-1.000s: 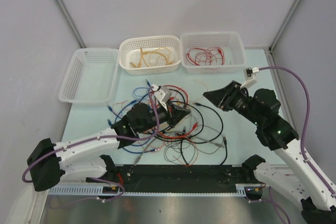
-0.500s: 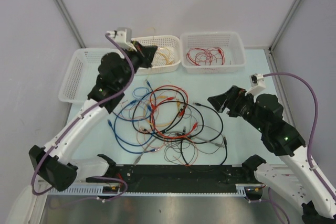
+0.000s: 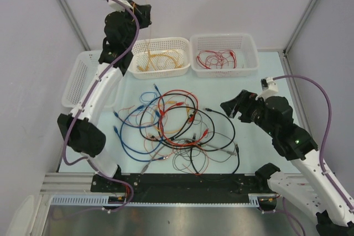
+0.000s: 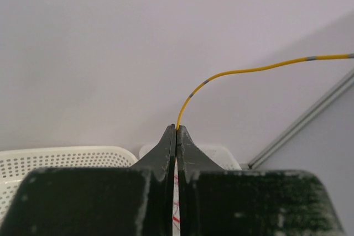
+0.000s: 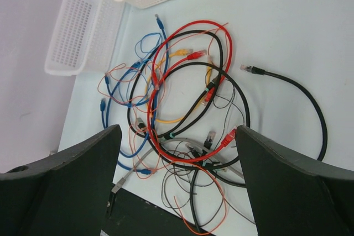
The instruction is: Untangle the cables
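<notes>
Left fingers point(image 4: 169, 143) pressed together, pinching orange-yellow wire point(image 4: 249, 70). Left arm raised high over far edge of desk point(image 3: 251, 84), above middle basket point(image 3: 157, 43). Wire seems to trail down toward that basket; too faint in top view to confirm. Right fingers point(image 5: 83, 161) spread wide, gripping nothing, over right side of desk. Cables point(image 3: 177, 128) tangled mid-desk, toward near edge. Red wires point(image 3: 215, 58) in right basket point(image 3: 224, 38).

Plain pale lilac-grey panels point(image 3: 210, 4) closed in the pale green worktop point(image 3: 221, 85) at its far, left and right edges. Slanting grey metal posts point(image 3: 65, 9) stood at its far corners. A black rail point(image 3: 188, 183) ran along its near edge. Light was soft and even.
</notes>
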Robot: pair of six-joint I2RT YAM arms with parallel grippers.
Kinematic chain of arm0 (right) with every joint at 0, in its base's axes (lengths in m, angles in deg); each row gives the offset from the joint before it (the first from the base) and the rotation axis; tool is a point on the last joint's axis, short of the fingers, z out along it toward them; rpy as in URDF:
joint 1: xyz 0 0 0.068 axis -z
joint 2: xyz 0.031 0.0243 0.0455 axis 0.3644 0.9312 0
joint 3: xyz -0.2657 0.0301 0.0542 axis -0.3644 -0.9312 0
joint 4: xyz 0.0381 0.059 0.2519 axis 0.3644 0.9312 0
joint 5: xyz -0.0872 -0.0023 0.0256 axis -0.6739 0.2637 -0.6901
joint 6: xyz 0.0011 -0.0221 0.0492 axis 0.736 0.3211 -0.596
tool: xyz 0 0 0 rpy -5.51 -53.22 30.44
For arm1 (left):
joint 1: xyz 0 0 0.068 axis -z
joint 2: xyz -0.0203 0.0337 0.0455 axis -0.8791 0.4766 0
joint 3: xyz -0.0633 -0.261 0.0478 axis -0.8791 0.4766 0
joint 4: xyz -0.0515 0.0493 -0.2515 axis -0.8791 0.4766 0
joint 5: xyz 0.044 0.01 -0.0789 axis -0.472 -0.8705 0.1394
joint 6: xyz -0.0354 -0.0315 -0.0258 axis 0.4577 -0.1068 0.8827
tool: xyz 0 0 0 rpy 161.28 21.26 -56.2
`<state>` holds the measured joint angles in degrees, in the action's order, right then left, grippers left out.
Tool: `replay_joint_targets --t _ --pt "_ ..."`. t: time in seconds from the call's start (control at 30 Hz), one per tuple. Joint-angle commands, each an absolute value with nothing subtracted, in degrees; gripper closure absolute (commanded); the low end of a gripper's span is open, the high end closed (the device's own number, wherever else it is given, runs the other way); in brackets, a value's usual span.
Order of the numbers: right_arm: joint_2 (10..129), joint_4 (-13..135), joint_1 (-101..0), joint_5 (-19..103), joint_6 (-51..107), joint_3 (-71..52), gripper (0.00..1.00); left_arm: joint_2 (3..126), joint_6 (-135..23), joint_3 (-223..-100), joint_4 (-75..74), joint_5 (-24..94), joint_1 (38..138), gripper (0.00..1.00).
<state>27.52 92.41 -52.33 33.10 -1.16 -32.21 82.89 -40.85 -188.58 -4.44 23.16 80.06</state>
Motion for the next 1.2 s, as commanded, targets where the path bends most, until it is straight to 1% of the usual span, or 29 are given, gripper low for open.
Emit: replay_joint_targets --t 0.0,0.03,0.17,0.6,0.63,0.67,0.7,0.73,0.77,0.83,0.87,0.93,0.97,1.07,1.13,1.17 --pt "28.8 89.7 -50.7 33.9 -0.1 -33.1 0.12 88.4 -40.1 -197.1 -10.9 21.3 79.0 1.0" --pt "29.2 89.4 -50.3 35.6 0.0 -33.2 0.12 90.0 -41.2 -201.2 -10.7 21.2 78.9 1.0" --pt "30.7 88.4 -50.0 35.3 0.7 -33.2 0.12 99.0 -42.7 -209.3 -7.8 20.7 78.8 1.0" --pt "35.0 86.3 -47.7 35.4 0.3 -36.4 0.12 115.3 -44.5 -208.0 -7.9 13.4 76.8 1.0" --pt "35.4 86.2 -47.4 35.8 0.3 -36.5 0.11 116.0 -43.9 -208.0 -7.2 12.6 76.6 1.0" --pt "35.8 85.8 -47.4 36.0 0.3 -36.5 0.12 116.7 -43.5 -208.1 -5.6 11.8 76.2 0.97" --pt "36.6 85.6 -47.1 36.0 0.3 -36.5 0.12 117.4 -42.4 -208.1 -4.5 11.9 75.8 0.9" --pt "36.9 85.4 -47.0 36.5 0.3 -36.5 0.12 118.1 -42.0 -208.4 -3.5 12.5 75.4 0.76" --pt "37.4 85.0 -46.8 36.7 0.1 -36.5 0.12 118.3 -41.5 -208.7 -1.2 13.7 75.2 0.46" --pt "38.1 84.4 -46.6 37.8 -0.1 -36.5 0.12 117.5 -40.5 -208.6 0.6 12.6 74.8 0.32" --pt "38.4 84.0 -46.4 38.1 -0.6 -36.5 0.12 116.8 -40.7 -208.2 0.6 12.0 74.8 0.21" --pt "38.8 83.8 -46.3 39.1 -1.1 -36.5 0.12 114.6 -41.0 -207.0 0.1 11.8 74.8 0.14" --pt "38.8 83.6 -46.3 39.4 -1.5 -36.5 0.12 113.7 -41.1 -206.7 0.0 11.8 74.8 0.01" --pt "38.4 83.6 -46.4 40.2 -2.1 -36.7 0.13 108.7 -41.1 -205.3 0.0 11.8 75.0 0.0" --pt "37.9 83.7 -46.3 40.4 -2.3 -37.3 0.13 105.3 -41.0 -201.9 -0.1 11.6 75.8 0.01" --pt "37.3 83.3 -46.5 40.4 -2.4 -37.6 0.13 100.8 -41.1 -200.1 -0.5 11.2 76.3 0.01"
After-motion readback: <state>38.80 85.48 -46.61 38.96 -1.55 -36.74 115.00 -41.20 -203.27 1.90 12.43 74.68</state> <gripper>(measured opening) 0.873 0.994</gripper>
